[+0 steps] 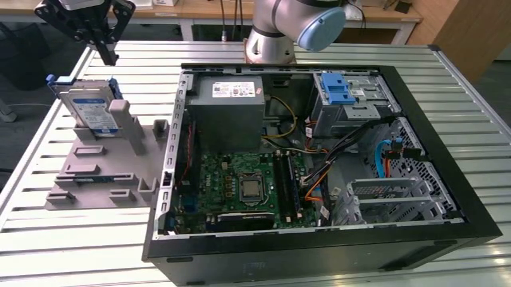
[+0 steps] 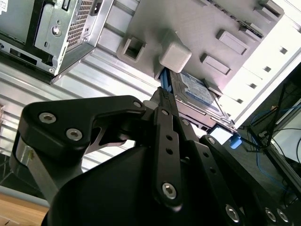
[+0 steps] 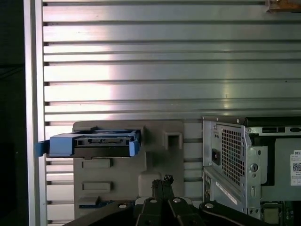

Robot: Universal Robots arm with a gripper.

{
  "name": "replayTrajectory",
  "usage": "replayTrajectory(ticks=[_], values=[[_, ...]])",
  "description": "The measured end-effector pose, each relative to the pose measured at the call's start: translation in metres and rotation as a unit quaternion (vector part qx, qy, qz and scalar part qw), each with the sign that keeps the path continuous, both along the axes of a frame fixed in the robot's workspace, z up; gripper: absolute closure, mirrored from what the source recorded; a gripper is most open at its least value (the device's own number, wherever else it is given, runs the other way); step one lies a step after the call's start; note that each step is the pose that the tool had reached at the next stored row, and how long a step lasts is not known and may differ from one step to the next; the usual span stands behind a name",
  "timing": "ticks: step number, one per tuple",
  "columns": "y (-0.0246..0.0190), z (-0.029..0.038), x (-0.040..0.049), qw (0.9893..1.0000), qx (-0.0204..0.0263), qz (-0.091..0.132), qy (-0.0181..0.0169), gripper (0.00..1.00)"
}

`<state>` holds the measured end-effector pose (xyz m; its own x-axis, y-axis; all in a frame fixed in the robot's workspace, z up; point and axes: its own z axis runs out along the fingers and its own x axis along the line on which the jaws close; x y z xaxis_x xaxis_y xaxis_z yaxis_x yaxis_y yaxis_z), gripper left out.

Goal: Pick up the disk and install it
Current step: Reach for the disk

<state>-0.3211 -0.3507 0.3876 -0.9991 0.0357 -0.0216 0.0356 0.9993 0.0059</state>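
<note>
Overhead, the gripper (image 1: 108, 58), pressed together and empty, hangs apart from the upright disk (image 1: 90, 106).

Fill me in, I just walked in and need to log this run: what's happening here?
A single robot arm's claw hangs shut and empty a little above the disk, not touching it. The disk stands upright in the grey plastic stand on the slatted table, to the exterior view's left of the open computer case. It has not been picked up yet.
</note>
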Motion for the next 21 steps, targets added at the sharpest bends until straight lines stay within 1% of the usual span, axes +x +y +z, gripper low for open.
replayTrajectory(ticks=[7,10,15,21], values=[[0.0000,0.0000,-0.0020,1.0000,0.0000,0.000,0.0000,0.89],[0.0000,0.0000,-0.0045,1.0000,0.0000,0.000,0.0000,0.89],[0.0000,-0.0001,-0.0108,1.0000,0.0000,0.000,0.0000,0.89],[0.0000,-0.0002,-0.0209,1.0000,0.0000,0.000,0.0000,0.89]])
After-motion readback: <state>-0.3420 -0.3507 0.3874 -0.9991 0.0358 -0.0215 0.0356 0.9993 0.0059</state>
